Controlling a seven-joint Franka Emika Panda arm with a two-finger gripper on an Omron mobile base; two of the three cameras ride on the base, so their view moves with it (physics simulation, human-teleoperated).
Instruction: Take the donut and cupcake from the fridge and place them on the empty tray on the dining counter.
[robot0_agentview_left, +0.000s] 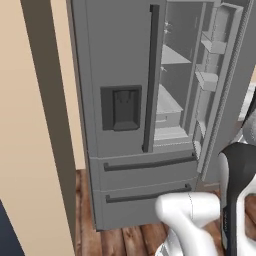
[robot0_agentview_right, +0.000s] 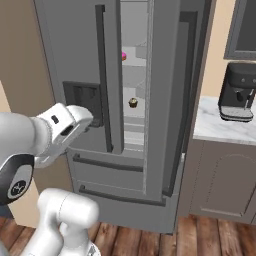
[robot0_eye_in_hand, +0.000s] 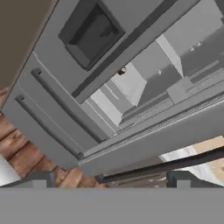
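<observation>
Pincer (robot0_eye_in_hand: 109, 180) agape; one donut (robot0_agentview_right: 123, 56), one cupcake (robot0_agentview_right: 133, 103).

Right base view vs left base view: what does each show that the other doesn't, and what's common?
Right base view alone: the donut on an upper fridge shelf, the cupcake on a lower shelf, and a dark coffee machine on a marble counter to the right.

Left base view alone: the open door's inner bins, seen from inside, and a tan wall panel on the left.

Both: the fridge with its right door open, the dispenser panel, two bottom drawers, wood floor and the robot's arm.
</observation>
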